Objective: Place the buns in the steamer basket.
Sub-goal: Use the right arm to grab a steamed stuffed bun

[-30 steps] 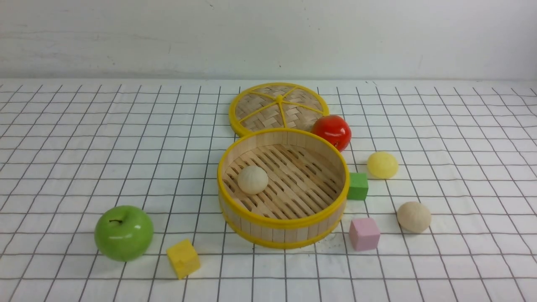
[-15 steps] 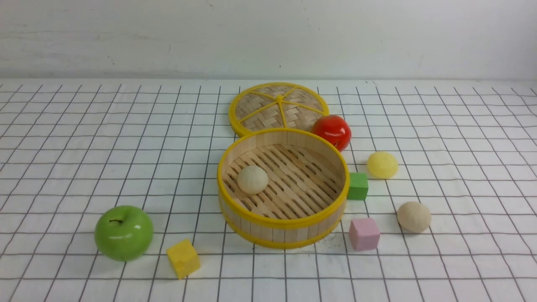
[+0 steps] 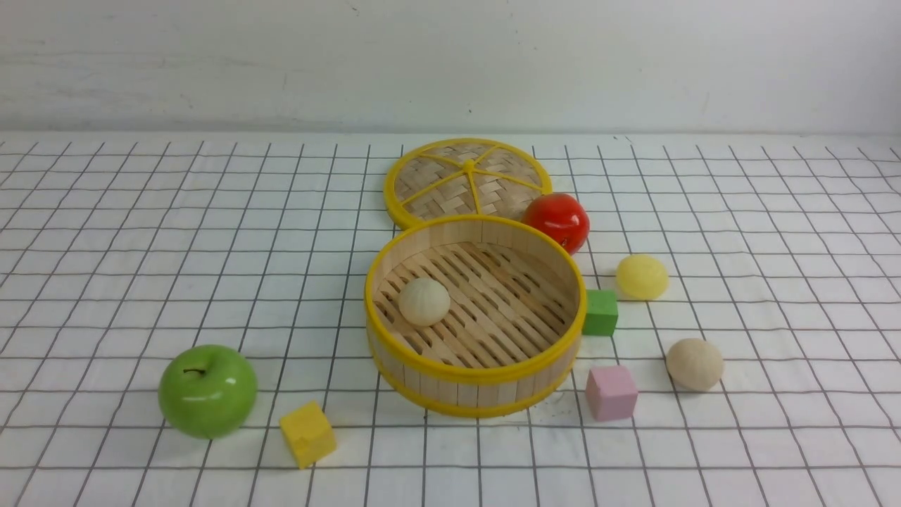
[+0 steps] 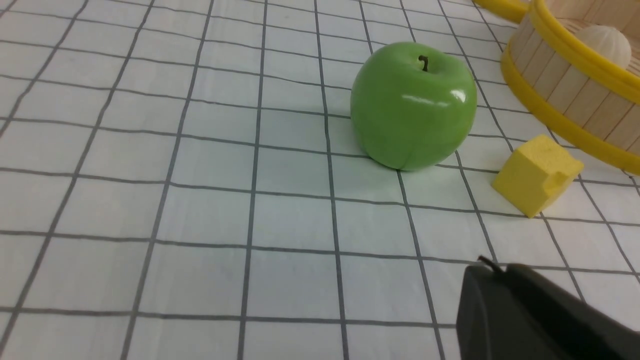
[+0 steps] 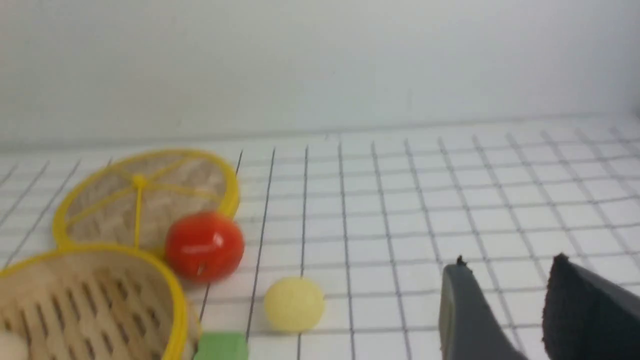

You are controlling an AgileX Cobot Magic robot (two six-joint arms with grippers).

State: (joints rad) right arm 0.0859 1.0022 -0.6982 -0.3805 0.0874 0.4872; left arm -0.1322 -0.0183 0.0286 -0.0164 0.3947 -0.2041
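The steamer basket [image 3: 476, 374] stands mid-table with one beige bun [image 3: 424, 301] on its slatted floor. A pale yellow bun [image 3: 642, 277] and another beige bun [image 3: 695, 364] lie on the cloth to its right. Neither arm shows in the front view. In the left wrist view my left gripper [image 4: 500, 270] hangs low over bare cloth, its jaws together with nothing between them; the basket [image 4: 560, 120] and its bun [image 4: 602, 42] are beyond. My right gripper [image 5: 510, 260] is open and empty, apart from the yellow bun [image 5: 294, 304] and the basket [image 5: 176, 300].
The flat woven lid [image 3: 468, 179] lies behind the basket with a red tomato [image 3: 557, 220] beside it. A green cube [image 3: 600, 312] touches the basket's right side, a pink cube [image 3: 611, 393] sits nearer. A green apple [image 3: 207, 391] and yellow cube [image 3: 307, 433] lie front left.
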